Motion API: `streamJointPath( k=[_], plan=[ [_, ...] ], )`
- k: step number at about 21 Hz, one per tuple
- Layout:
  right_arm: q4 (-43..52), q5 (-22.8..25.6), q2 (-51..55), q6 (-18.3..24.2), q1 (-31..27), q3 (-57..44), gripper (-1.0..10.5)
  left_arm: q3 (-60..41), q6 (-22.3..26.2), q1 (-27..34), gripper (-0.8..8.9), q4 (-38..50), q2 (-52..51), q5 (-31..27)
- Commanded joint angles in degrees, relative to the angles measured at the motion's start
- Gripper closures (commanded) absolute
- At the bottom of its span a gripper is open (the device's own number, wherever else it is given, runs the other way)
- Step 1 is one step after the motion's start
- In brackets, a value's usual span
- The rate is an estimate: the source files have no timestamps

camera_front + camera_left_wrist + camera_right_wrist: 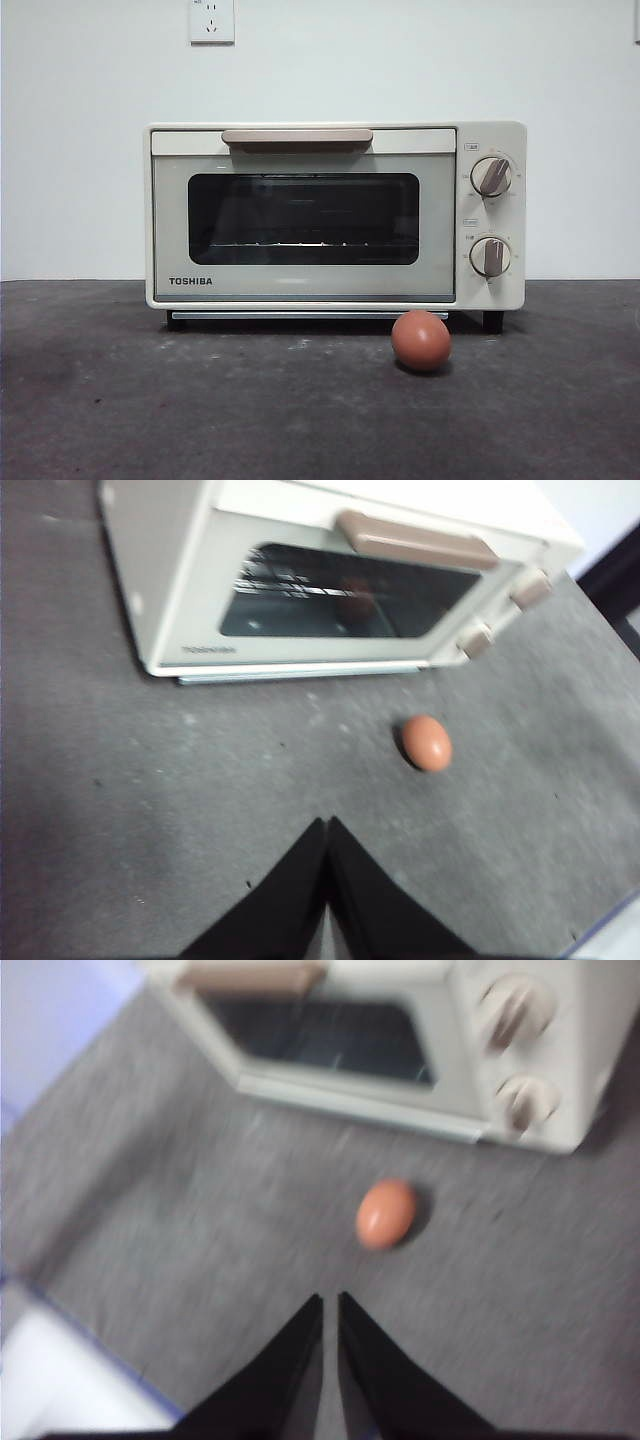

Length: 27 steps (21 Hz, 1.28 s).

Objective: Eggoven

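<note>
So the cream TOSHIBA toaster oven (335,215) sits square on the dark grey table (150,410), door fully closed, tan handle (297,136) along the top edge of the door and two knobs (491,176) stacked on its right side in the front view. The reddish-brown egg (420,340) lies on the table just in front of the oven, below the knob end, not touching it (the glass door even catches a faint reflection of it in the left wrist view). Left gripper (327,830) hangs above the table, jaws pressed together, well back from the egg (428,742). Right gripper (329,1305) has its jaws nearly together with a thin gap, holding nothing, the egg (386,1214) well below its tips. White wall behind has a socket (211,20).
</note>
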<state>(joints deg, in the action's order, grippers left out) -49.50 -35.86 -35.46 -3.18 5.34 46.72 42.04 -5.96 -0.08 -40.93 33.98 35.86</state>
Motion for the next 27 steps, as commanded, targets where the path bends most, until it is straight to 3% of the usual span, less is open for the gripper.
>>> streamJointPath(
  k=[1,5,9,15,18,27],
  plan=[
    [-1.66,-0.11,-1.49,3.85,2.34,1.42,9.4,1.75,2.97,-1.29,8.06,-0.83,1.22,0.26],
    [-1.53,-0.04,-1.95,3.82,4.17,1.4,9.1,1.81,3.41,-2.45,8.06,-1.66,1.64,0.26],
    [-1.49,2.58,-2.29,1.9,4.33,1.4,6.0,1.84,3.39,-2.62,8.06,-1.66,1.57,0.28],
    [0.2,2.86,-6.67,-2.58,4.87,1.4,5.9,1.84,3.32,-2.62,8.06,-1.66,1.57,0.31],
    [4.85,3.19,-12.0,-7.21,8.44,1.4,5.9,1.84,3.32,-2.62,8.06,-1.64,1.57,0.31],
    [21.97,24.76,-32.39,-18.21,24.7,1.4,5.9,1.84,2.69,-2.62,8.06,-1.62,1.57,0.31]
  ],
)
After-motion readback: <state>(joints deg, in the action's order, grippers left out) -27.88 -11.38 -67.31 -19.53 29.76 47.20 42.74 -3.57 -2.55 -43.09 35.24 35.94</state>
